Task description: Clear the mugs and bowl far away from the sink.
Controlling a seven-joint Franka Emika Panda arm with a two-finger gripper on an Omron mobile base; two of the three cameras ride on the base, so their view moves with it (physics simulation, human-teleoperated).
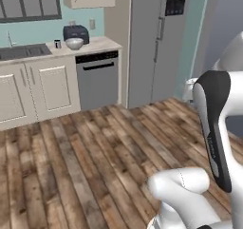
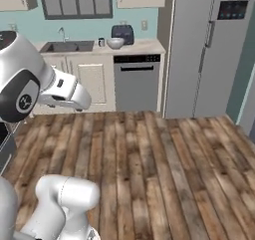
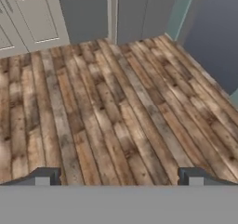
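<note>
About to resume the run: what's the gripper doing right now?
Gripper: open, holding nothing, over the wooden floor.

A whitish-grey bowl (image 1: 74, 43) sits before a dark blue toaster (image 1: 76, 33) on a pale counter (image 1: 102, 45), above brown streaked plank flooring (image 1: 85, 152).

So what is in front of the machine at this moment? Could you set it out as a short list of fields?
Place: rendered kitchen with a wooden plank floor
Counter: pale worktop above a grey dishwasher
Sink: dark grey sink with thin silver faucet
Bowl: wide whitish-grey bowl on the counter, before a dark blue toaster
Mug: small dark mug, between sink and bowl
Gripper: jaws wide open, holding nothing, over the floor
Distance: robot stands well back from the counter
</note>
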